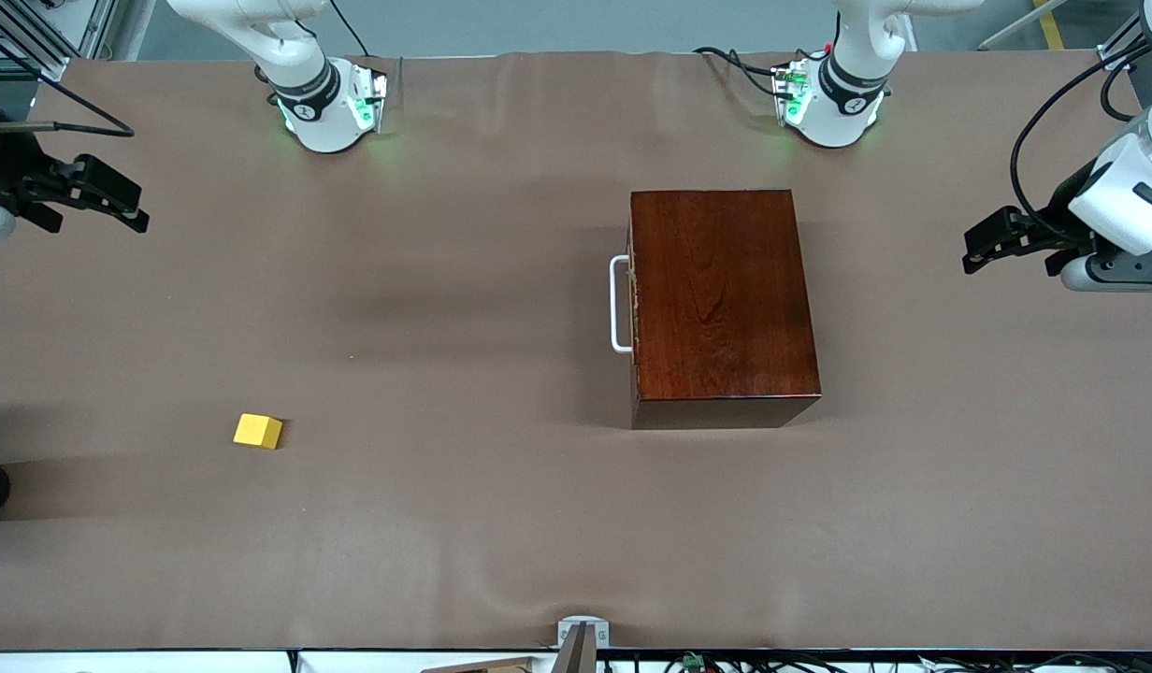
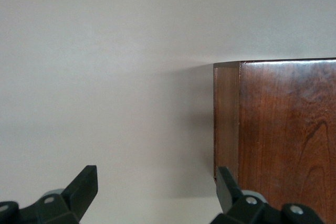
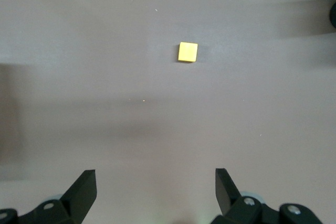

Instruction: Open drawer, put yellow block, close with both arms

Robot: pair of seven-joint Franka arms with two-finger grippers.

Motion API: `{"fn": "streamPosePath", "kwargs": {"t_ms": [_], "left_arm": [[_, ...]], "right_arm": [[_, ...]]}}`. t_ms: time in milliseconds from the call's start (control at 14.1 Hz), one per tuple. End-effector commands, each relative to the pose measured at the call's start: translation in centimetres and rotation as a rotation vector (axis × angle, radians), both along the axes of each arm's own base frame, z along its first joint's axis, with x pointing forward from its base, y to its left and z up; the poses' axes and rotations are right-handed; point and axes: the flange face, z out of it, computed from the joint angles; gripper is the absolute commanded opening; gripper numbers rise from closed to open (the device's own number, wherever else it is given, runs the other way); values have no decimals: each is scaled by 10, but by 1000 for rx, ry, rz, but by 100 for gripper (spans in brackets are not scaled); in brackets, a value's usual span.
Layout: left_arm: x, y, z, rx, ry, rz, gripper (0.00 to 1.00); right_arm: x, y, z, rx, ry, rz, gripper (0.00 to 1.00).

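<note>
Closest thing to the front camera on my feed is the yellow block [image 1: 257, 431], sitting flat on the table [image 1: 501, 523] toward the right arm's end, well apart from everything else and with nothing touching it. Going by size from there: the brown table cover takes up nearly the whole view, a bit rippled along its edges. Next biggest is the glossy mahogany box [image 1: 721, 299], standing toward the left arm's end of the table and farther from the front camera than the block. Its drawer [image 1: 635, 304] looks fully pushed in, with the white U-shaped handle [image 1: 619, 305] sticking out of the front, which faces the right arm's end. Both arms are just parked up in the air at their own ends of the table. The left gripper [image 2: 157, 187] hangs over bare table just beside the box, and my left wrist view shows a corner of the box with the fingers spread wide and nothing between them. The right gripper [image 3: 156, 187] is over bare table too, fingers wide apart and empty, and the right wrist view picks up the little block [image 3: 188, 52] lying on the cover well clear of the fingertips.
</note>
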Motion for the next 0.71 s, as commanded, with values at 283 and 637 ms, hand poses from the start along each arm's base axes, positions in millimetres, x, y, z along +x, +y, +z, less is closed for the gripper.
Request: {"fn": "streamPosePath", "kwargs": {"t_ms": [283,637], "left_arm": [[4,-2,5,-5,-19,6,100],[3,-6,7,-17,-23,0,100]], "right_arm": [[-1,-16,3,0,0,-38,100],[-1,-18,3,0,2,-42,100]]}}
